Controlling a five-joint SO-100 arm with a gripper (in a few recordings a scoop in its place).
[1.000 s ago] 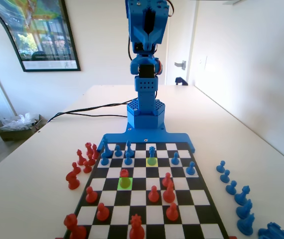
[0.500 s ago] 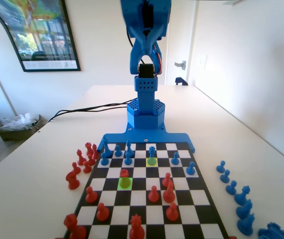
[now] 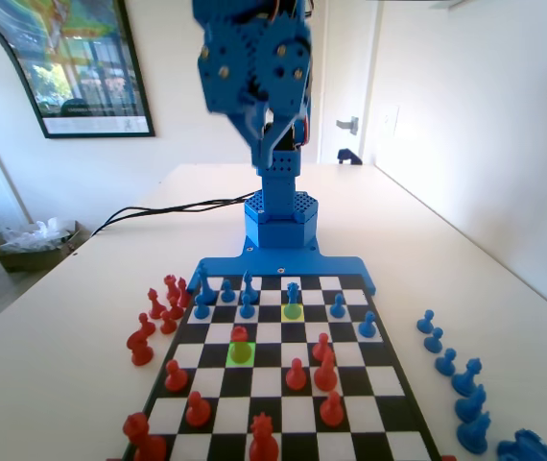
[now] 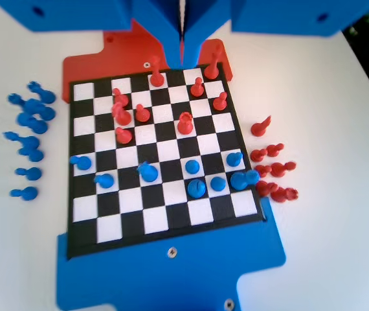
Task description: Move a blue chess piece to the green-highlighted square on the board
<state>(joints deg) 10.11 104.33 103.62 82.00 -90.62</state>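
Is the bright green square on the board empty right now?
No: in the fixed view a red piece stands on the green-highlighted square.

Fixed view: bright daylight, white walls and table [image 3: 82, 317] washed pale; glare patches on framed picture [image 3: 72, 58] upper left. My arm [image 3: 254, 67] slightly motion-blurred, edges soft. Nearest red pieces at bottom edge soft, cropped.

Wrist view: overall soft focus, table near blown-out white. My jaws at top edge heavily blurred, dark shaded undersides, thin bright slit between them. Board [image 4: 158, 152] below my jaws evenly lit, pieces fuzzy, short faint shadows.
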